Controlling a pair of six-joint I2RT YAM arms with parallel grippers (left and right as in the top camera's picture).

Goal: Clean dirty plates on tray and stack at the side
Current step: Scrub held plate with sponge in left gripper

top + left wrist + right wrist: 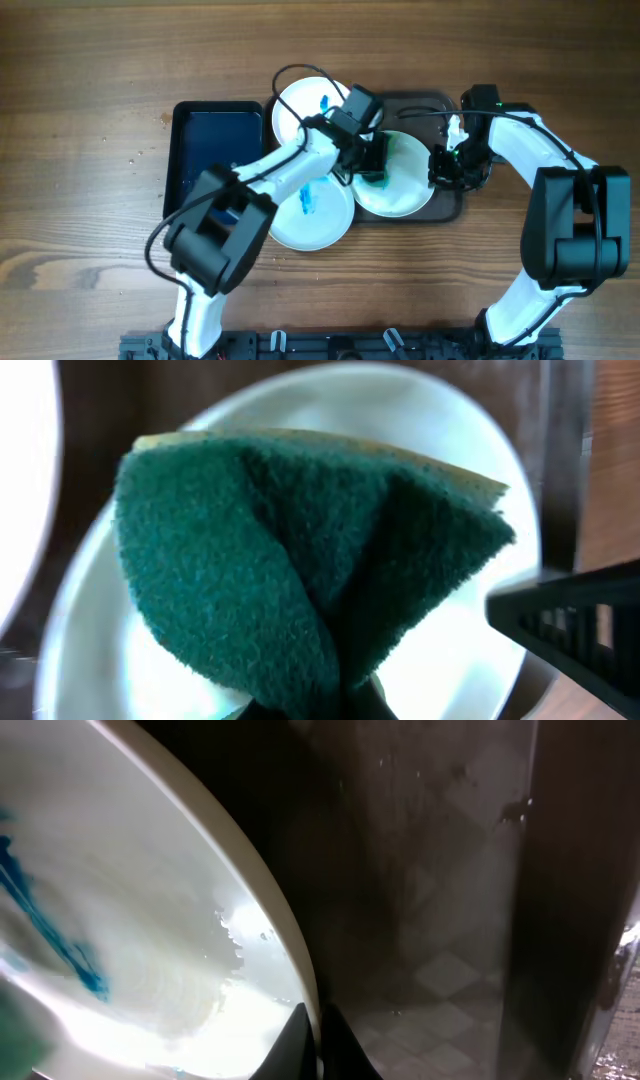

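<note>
Overhead and wrist views, seen together. Your left gripper [372, 162] is over the brown tray [452, 208] and is clamped on a green sponge [300, 560]. The sponge is pinched at its near end so that it folds into a fan above the plate [405, 195]. The left wrist view does not show whether the sponge is touching the plate. The plate is white and lies on the tray, towards its near right part. In the right wrist view it carries a blue smear [50, 935] on its inner face. Your right gripper [318, 1045] is at the plate's right edge, with its two fingertips drawn almost together on the rim, so it has hold of the plate there. Beyond the rim, the same view shows the tray floor as dark, wet and faintly chequered. Two more white plates lie on the left part of the tray. The far plate [300, 115], marked with blue, sits over the far left corner of the tray. The near plate [320, 225], also streaked with blue, lies over the tray's near left corner and is partly covered by your left arm. You cannot tell from above whether its rim meets the plate you are holding.
</note>
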